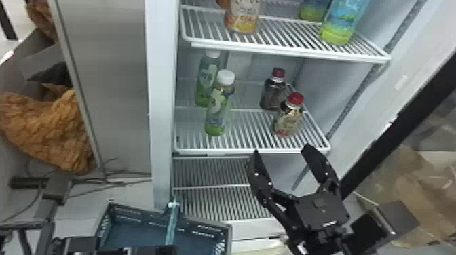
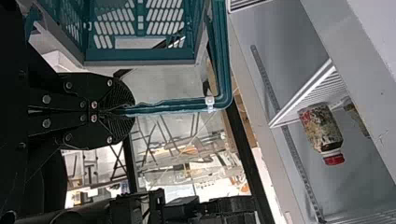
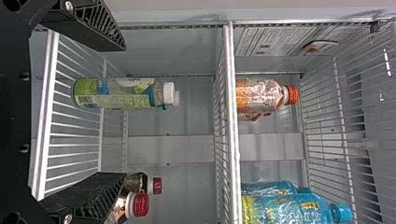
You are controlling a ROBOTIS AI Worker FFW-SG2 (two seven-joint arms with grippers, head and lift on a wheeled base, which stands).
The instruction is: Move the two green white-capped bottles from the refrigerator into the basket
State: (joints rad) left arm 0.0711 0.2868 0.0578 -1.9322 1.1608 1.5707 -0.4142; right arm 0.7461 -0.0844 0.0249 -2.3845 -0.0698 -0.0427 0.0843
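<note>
Two green white-capped bottles, front (image 1: 217,115) and rear (image 1: 206,79), stand upright on the middle shelf (image 1: 251,150) of the refrigerator (image 1: 158,101), toward its left side; two red-capped bottles (image 1: 287,118) share the shelf to their right. Stage of the task, as I judge it: approach, with no transfer made. Both green bottles remain to be grasped, carried out and set in the basket (image 1: 142,210), below and to the left; no bottle shows in its visible part. Right gripper (image 1: 281,150): fingers spread wide, nothing between them, poised near the shelf's front edge and apart from the front bottle. Left gripper (image 2: 126,111): fingers closed together on the basket's handle (image 2: 168,108), presumably to steady it.

Obscured parts: the front bottle overlaps the rear one's lower portion, so I cannot tell whether the two touch. In the right wrist view only a sliver of a second white cap emerges behind the first. The basket's near side is cut off by the head view's bottom edge and covered by the left arm (image 1: 81,244); what lies there cannot be told. Bottles on the upper shelf (image 1: 288,51) are cropped at the top.
</note>
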